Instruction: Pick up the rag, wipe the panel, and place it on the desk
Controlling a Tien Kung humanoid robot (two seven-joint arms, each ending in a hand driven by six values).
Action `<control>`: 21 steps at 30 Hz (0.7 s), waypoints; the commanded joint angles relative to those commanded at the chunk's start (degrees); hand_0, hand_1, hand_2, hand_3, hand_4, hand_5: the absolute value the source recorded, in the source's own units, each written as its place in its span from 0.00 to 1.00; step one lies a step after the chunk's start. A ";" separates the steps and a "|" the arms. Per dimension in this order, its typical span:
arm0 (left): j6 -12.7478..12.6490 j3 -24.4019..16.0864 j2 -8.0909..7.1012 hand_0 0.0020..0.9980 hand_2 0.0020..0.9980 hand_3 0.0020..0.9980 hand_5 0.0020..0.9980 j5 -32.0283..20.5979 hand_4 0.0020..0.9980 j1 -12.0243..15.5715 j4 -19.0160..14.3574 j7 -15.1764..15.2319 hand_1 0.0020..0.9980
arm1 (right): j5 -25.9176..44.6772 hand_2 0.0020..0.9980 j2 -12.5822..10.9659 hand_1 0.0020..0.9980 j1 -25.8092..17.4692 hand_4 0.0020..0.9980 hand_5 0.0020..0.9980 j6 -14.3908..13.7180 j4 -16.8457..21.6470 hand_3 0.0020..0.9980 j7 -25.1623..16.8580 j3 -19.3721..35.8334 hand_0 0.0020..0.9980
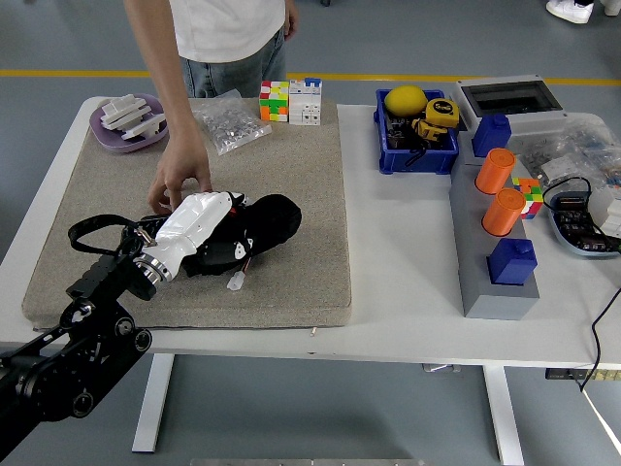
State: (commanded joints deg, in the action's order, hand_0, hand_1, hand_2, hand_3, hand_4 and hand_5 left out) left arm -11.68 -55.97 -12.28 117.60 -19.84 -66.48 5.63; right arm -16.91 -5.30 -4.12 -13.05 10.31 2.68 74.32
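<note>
My left hand (241, 236), white-backed with black fingers, lies on the beige mat (310, 194) at left of centre. It is shut on a black rag (275, 219) that bunches out to its right. The rag and hand press on a dark panel (218, 260), mostly hidden beneath them. A small white connector (236, 282) on a wire sticks out at the panel's front. A person's hand (179, 184) rests on the mat at the panel's far left edge, touching it. My right hand is out of view.
A purple tray (107, 136) of white parts, a plastic bag (229, 120), a colour cube (274, 100) and a white block (305, 100) line the mat's far edge. A blue bin (386, 155) and a grey stand (480, 282) with orange cylinders are at right.
</note>
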 joint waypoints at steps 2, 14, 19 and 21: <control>-0.08 -0.64 -0.31 0.28 0.54 0.48 0.00 0.17 0.40 0.60 -0.11 0.07 0.32 | 0.15 0.68 0.02 0.68 -0.06 0.99 0.45 0.01 0.00 0.60 0.00 -0.08 0.80; -0.34 -5.08 -3.27 0.29 0.54 0.48 0.00 1.69 0.40 3.86 -1.33 0.24 0.33 | -0.17 0.68 -0.10 0.68 0.00 0.99 0.45 0.07 0.00 0.60 -0.18 0.74 0.80; -0.40 -7.94 -4.60 0.29 0.54 0.48 0.00 2.10 0.40 5.34 -0.93 0.52 0.33 | -0.63 0.68 -0.11 0.68 0.07 0.99 0.46 -0.04 0.00 0.60 -0.11 1.16 0.80; -0.51 -8.85 -4.88 0.29 0.54 0.48 0.00 2.58 0.41 5.71 -0.67 0.89 0.34 | -1.20 0.68 -0.10 0.68 0.11 0.99 0.46 -0.12 0.00 0.60 -0.04 1.55 0.80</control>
State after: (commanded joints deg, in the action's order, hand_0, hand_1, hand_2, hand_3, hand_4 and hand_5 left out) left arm -12.19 -64.82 -17.16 120.18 -14.13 -67.15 6.52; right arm -18.11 -5.40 -4.02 -13.17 10.31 2.64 75.86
